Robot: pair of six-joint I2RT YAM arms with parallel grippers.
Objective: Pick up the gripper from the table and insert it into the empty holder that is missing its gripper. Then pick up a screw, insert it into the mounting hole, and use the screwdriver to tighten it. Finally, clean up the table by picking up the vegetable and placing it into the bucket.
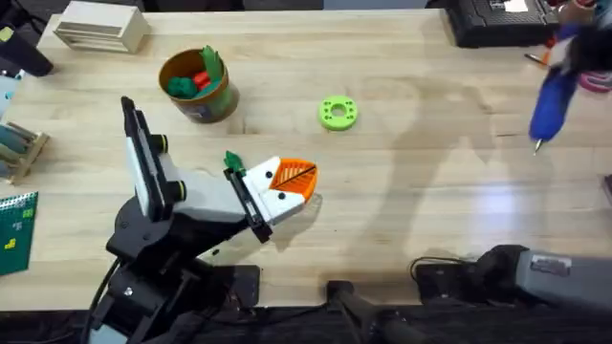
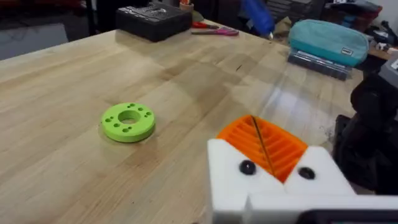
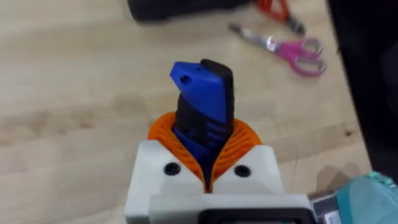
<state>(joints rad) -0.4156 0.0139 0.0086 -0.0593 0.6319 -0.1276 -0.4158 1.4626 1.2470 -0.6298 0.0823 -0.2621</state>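
Note:
My right gripper (image 3: 205, 146) is shut on the blue handle of the screwdriver (image 3: 202, 93). Overhead, the screwdriver (image 1: 553, 96) hangs tip down at the far right under the right gripper (image 1: 577, 50), above the table. My left gripper (image 1: 290, 180) sits low at the table's middle left, its orange pads pressed together with nothing between them. A dark green leafy vegetable (image 1: 232, 160) lies right beside the left wrist. The yellow-brown bucket (image 1: 215, 103) stands behind it with green and red toy pieces inside. The orange gripper finger sits in its white holder on the left arm, with the screw in its hole.
A bright green ring (image 1: 337, 113) lies mid-table, ahead of the left gripper (image 2: 261, 134). Pink-handled scissors (image 3: 292, 46) and a black box (image 1: 497, 21) sit at the far right. A pale wooden box (image 1: 100, 29) is at the far left, a teal pouch (image 2: 326, 40) at the right edge.

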